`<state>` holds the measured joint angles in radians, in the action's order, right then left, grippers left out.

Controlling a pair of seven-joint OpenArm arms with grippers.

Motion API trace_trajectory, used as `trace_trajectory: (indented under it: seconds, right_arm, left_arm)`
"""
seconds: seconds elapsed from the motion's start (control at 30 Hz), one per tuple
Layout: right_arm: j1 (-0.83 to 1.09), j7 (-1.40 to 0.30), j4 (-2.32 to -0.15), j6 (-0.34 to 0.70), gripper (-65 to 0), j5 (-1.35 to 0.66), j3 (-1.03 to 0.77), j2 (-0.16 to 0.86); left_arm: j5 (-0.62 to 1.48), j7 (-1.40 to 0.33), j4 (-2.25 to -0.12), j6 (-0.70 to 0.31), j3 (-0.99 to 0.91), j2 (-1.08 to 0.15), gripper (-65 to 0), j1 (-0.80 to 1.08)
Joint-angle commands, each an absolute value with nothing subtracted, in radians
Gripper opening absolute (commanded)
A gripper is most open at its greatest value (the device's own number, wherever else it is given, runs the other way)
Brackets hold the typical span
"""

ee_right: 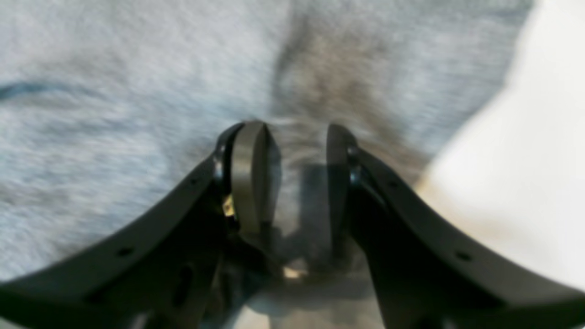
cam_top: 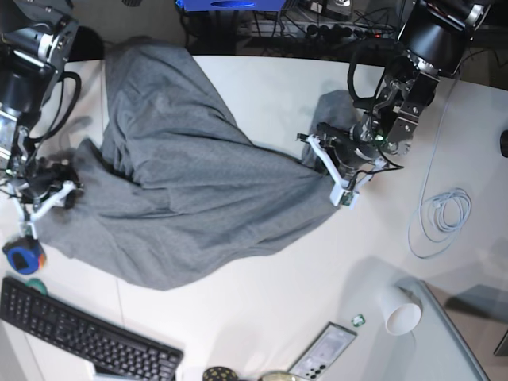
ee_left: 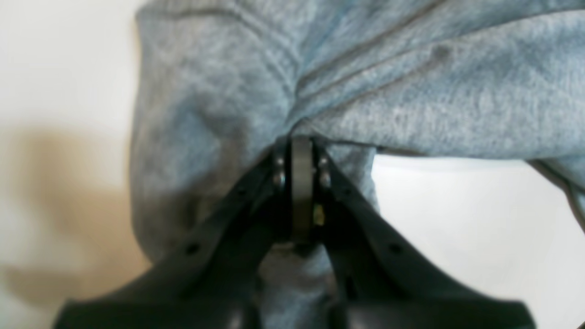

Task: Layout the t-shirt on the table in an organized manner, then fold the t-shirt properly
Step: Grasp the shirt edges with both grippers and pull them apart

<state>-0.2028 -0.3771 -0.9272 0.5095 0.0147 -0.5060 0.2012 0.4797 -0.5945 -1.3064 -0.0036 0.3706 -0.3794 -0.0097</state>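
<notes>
Lying rumpled across the big smooth white table [cam_top: 262, 302], the large heather-grey knit t-shirt [cam_top: 182, 190] stretches from the table's far left corner down toward its middle, bunched in long diagonal folds rather than spread flat. The left gripper [ee_left: 301, 141] sits at the shirt's edge on the side nearer the coiled white cable [cam_top: 444, 214], its jaws pressed together on a gathered pinch of the grey cloth, which fans out in creases from that point. The right gripper [ee_right: 297, 137] is at the shirt's opposite edge, beside the small blue round object [cam_top: 22, 258]; its jaws stand partly apart with grey fabric between them, though the blurred wrist view does not settle whether the cloth is gripped. Nearer than the shirt on the table lie a black keyboard [cam_top: 79, 337], a white paper cup [cam_top: 401, 311] and a smartphone [cam_top: 324, 353].
</notes>
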Motion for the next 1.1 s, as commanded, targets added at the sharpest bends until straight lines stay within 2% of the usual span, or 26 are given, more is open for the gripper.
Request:
trace_trajectory:
  seconds: [0.0, 0.13, 0.27, 0.37, 0.47, 0.57, 0.77, 1.0, 1.03, 1.07]
  right_arm:
    - [-0.209, -0.352, -1.009, 0.507, -44.3, 0.004, -0.51, 0.209]
    - [-0.105, -0.414, -1.285, 0.509, -44.3, 0.002, -0.51, 0.177]
    - [0.024, -0.542, -1.521, 0.509, -44.3, -0.001, -0.46, 0.119]
    - [0.122, -0.553, -1.616, 0.509, -44.3, -0.001, -0.404, 0.096]
    - [0.165, -0.553, -1.635, 0.509, -44.3, 0.002, -0.352, 0.094]
    - [0.171, -0.555, -1.62, 0.509, -44.3, 0.002, -0.328, 0.094]
    - [0.166, -0.553, -1.6, 0.509, -44.3, 0.002, -0.328, 0.102]
    - [0.153, -0.558, -1.596, 0.509, -44.3, 0.002, -0.312, 0.096]
    - [0.153, -0.558, -1.596, 0.509, -44.1, 0.002, -0.291, 0.096]
    - [0.153, -0.558, -1.596, 0.509, -44.1, 0.002, -0.275, 0.096]
  left_arm:
    - [0.469, -0.633, -1.346, 0.012, 0.317, -0.392, -65.0, -0.005]
    - [0.469, -0.762, -1.506, 0.012, 0.186, -0.34, -65.0, 0.021]
    - [0.46, -0.822, -1.633, 0.012, 0.18, -0.257, -65.0, 0.045]
    - [0.461, -0.823, -1.679, 0.012, 0.18, -0.185, -65.0, 0.059]
    - [0.46, -0.823, -1.701, 0.012, 0.179, -0.14, -65.0, 0.059]
    - [0.46, -0.823, -1.693, 0.012, 0.17, -0.148, -65.0, 0.056]
    - [0.357, -0.82, -1.639, 0.012, 0.16, -0.263, -65.0, 0.058]
    - [0.226, -0.823, -1.537, 0.007, 0.047, -0.278, -65.0, 0.059]
    - [0.228, -0.823, -1.529, 0.007, 0.045, -0.278, -64.3, 0.056]
    - [0.226, -0.823, -1.526, 0.007, 0.045, -0.278, -57.6, 0.054]
